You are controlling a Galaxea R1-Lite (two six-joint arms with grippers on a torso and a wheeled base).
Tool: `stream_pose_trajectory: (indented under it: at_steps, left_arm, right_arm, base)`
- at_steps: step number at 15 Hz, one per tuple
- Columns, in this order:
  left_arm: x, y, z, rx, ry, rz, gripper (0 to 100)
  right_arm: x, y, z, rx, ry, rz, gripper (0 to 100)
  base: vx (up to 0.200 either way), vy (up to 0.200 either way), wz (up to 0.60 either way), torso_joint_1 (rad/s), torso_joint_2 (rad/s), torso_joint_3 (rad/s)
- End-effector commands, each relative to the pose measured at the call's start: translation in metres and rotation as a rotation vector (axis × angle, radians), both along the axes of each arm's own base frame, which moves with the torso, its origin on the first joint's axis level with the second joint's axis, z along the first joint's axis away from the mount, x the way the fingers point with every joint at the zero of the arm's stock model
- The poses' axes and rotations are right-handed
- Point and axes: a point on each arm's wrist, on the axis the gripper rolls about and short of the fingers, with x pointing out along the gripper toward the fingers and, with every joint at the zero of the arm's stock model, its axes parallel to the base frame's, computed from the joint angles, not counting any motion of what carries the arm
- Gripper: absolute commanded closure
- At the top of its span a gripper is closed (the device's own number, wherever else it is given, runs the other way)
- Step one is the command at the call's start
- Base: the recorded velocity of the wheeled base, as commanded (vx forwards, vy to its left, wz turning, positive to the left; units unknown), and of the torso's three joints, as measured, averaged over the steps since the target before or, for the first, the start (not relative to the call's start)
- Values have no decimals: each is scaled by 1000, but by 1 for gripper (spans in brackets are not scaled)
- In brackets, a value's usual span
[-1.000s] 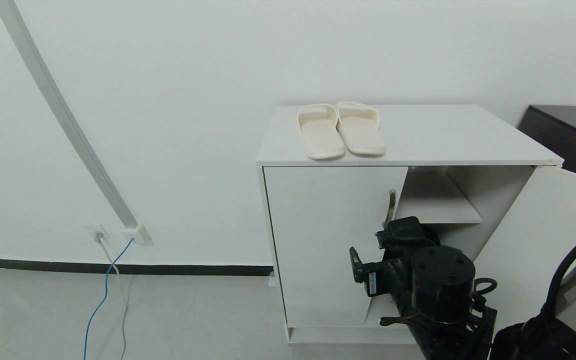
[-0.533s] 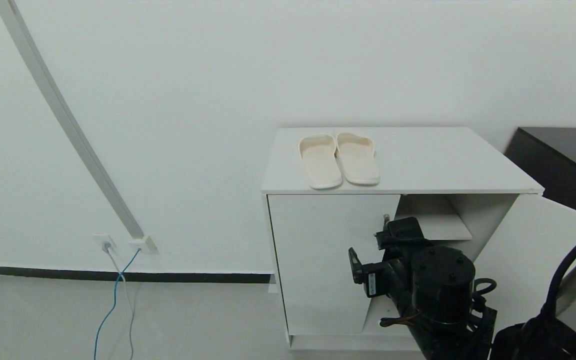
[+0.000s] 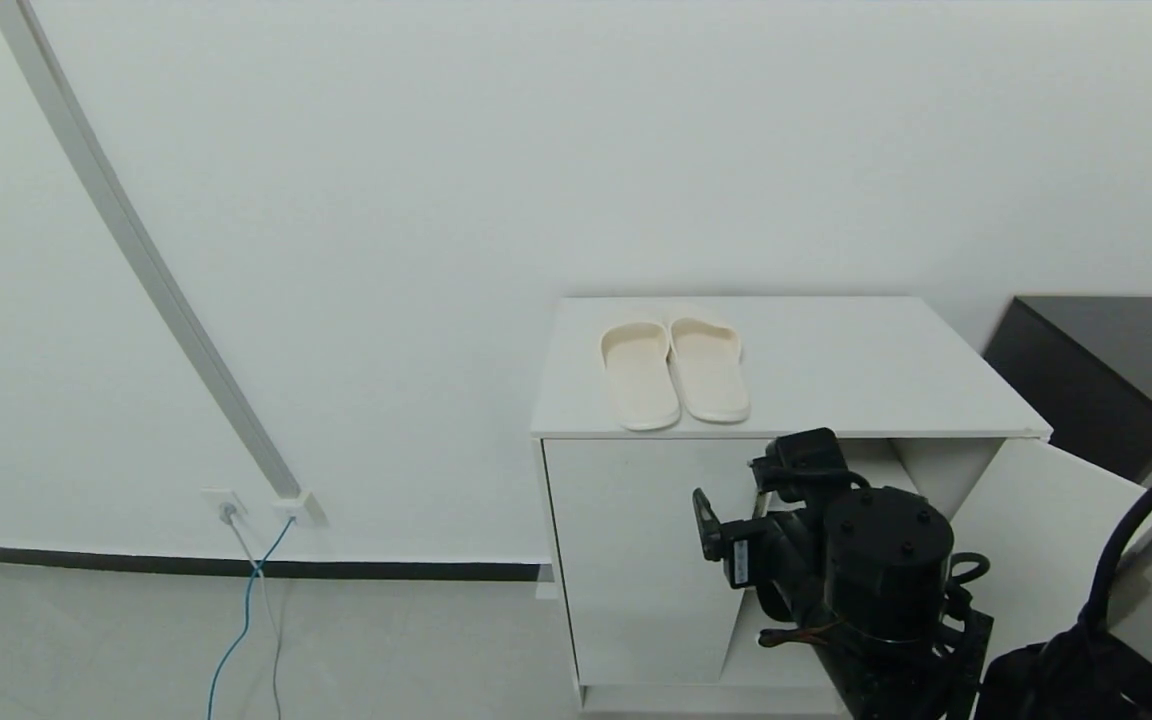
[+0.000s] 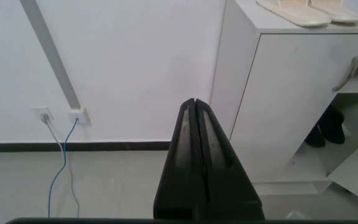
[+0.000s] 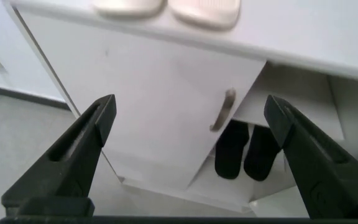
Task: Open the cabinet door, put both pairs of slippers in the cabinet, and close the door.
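Slippers, cream pair [image 3: 674, 372]: side by side and touching on top of the cabinet [image 3: 836, 360], toward its left half, heels near the front edge. Black pair [image 5: 246, 149] is already inside, in the lower bay under the shelf [image 4: 356, 87]. Right door [image 3: 1046, 540] is swung open, left door [image 3: 636, 550] is closed. So my read is the step in hand is grabbing the cream pair and moving it inside. Right tool [image 5: 190, 104] has its fingers spread wide, holding nothing and touching nothing. It hangs in front of the left door by the handle [image 5: 221, 111], below the cabinet top. Left tool [image 4: 195, 106] has its fingers pressed together with nothing between them, well off to the cabinet's left, so it looks parked. To do it well, I'd lift the right tool clear of the top panel's front lip first, then come in over the heels and close across the seam where the two slippers meet, so both go as one. They look like soft foam, so expect flex. A shallow bite probably drops one. Then back straight off the top, drop in front of the open bay, and go in between the closed door's edge and the open door without clipping either. Shelf above the black pair looks like the free spot.
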Motion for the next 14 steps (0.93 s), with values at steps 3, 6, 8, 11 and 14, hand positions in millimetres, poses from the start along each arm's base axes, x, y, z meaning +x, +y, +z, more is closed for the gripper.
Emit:
stream_pose_trajectory:
  at_steps: [3,6,8,11,14]
  left_arm:
    - [0,0,0,1,0,0,100]
    - [0,0,0,1,0,-2,100]
    - [0,0,0,1,1,0,100]
    - [0,0,0,1,0,-2,100]
    - [0,0,0,1,1,-2,100]
  right_arm:
    - [13,10,18,38,-29,8,0]
    - [27,17,36,65,-42,15,0]
    - [33,20,44,69,-33,10,0]
    - [41,30,61,94,46,35,0]
    - [45,35,70,106,142,47,0]
  base:
    - [0,0,0,119,-258,-141]
    - [0,0,0,0,0,0]
    - [0,0,0,0,0,0]
    - [0,0,0,0,0,0]
    - [0,0,0,0,0,0]
